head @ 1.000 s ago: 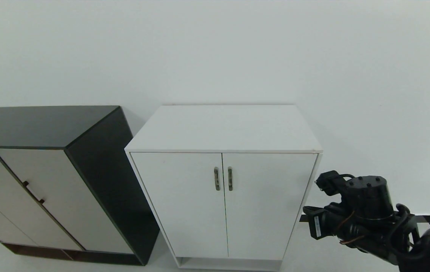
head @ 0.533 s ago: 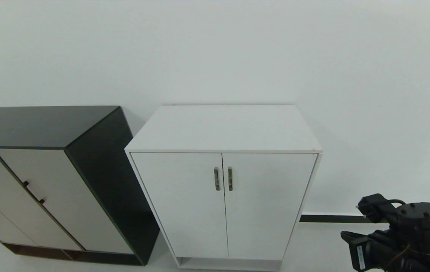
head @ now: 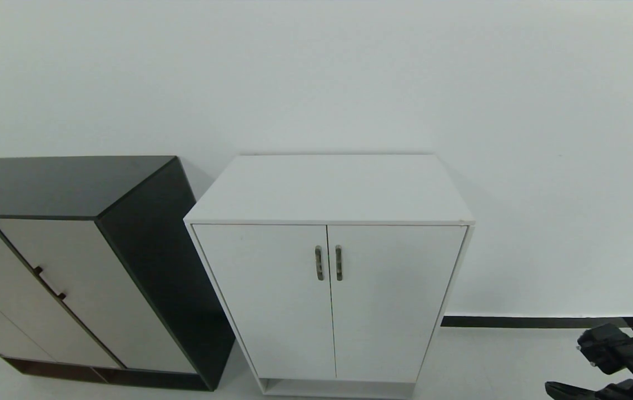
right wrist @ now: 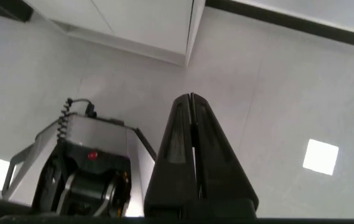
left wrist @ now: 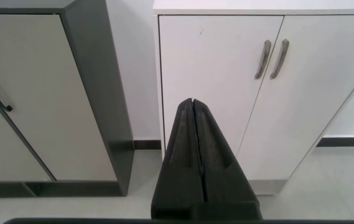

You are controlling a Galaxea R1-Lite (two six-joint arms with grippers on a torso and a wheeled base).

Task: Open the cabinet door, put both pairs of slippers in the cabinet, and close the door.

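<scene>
The white cabinet (head: 330, 191) stands against the wall with both doors closed. Its two metal handles (head: 328, 263) sit side by side at the centre seam. My left gripper (left wrist: 192, 104) is shut with nothing in it and is held in front of the left door (left wrist: 217, 68), some way short of the handles (left wrist: 271, 59). My right gripper (right wrist: 192, 99) is also shut and empty. It hangs low over the floor, off the white cabinet's bottom corner (right wrist: 189, 43). The right arm (head: 619, 355) is at the lower right, apart from the cabinet.
A black cabinet (head: 71, 186) with pale doors and dark handles stands close against the white one's left side. A dark baseboard strip (head: 544, 321) runs along the wall to the right. Open pale floor (right wrist: 276, 99) lies right of the white cabinet.
My right arm has dropped down and to the right, away from the cabinet's right side, to the corner of the head view. The cabinet doors stay closed.
</scene>
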